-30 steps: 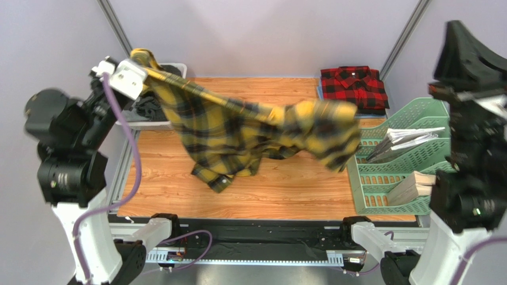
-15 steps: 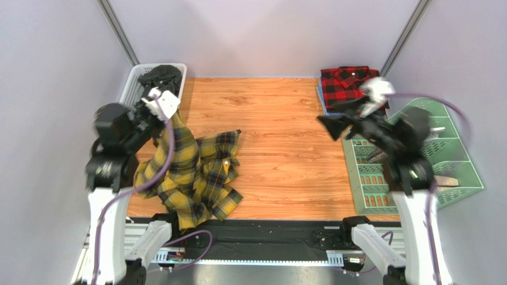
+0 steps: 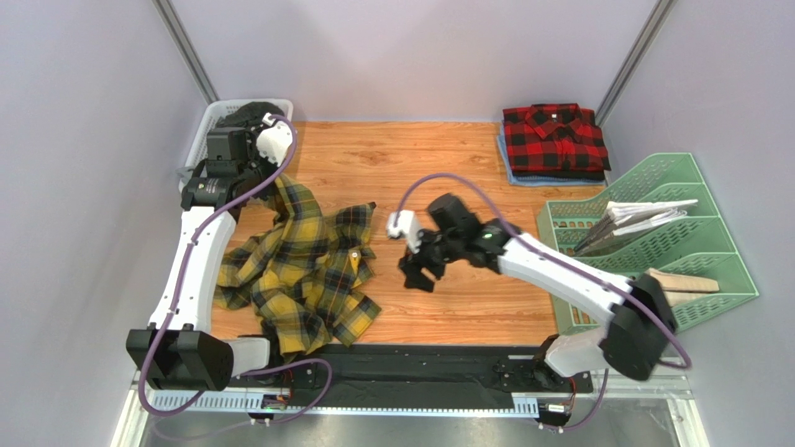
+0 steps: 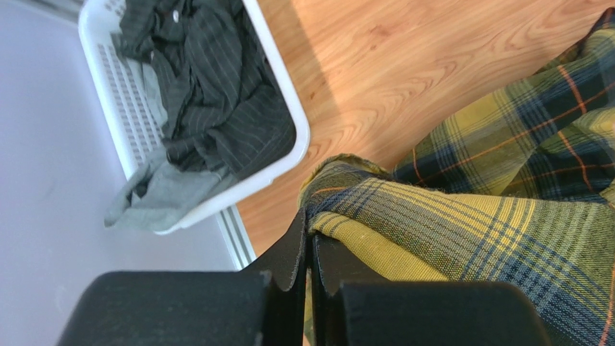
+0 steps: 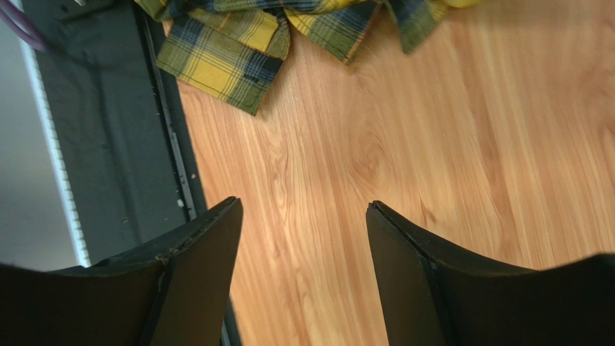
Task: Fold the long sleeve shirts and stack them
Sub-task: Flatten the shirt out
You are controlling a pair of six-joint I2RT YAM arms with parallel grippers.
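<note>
The yellow plaid long sleeve shirt (image 3: 299,270) lies crumpled on the left of the wooden table, one edge lifted. My left gripper (image 3: 268,182) is shut on that raised edge; in the left wrist view its jaws (image 4: 309,220) pinch a fold of the yellow cloth (image 4: 462,231). The red plaid long sleeve shirt (image 3: 555,135) sits folded at the back right. My right gripper (image 3: 417,270) hovers open over bare wood just right of the yellow shirt. In the right wrist view nothing is between its fingers (image 5: 303,216), and the shirt's hem (image 5: 216,50) shows ahead.
A white basket (image 3: 207,130) of dark clothes stands at the back left, close to my left gripper, its rim (image 4: 216,205) near the jaws. A green file rack (image 3: 653,242) with papers stands at the right edge. The table's dark front rail (image 5: 108,130) runs below the shirt.
The yellow shirt, hanging in the air from my left gripper, has come down to the table's left. My right gripper opened and swung to mid-table. My left gripper came down, still gripping.
</note>
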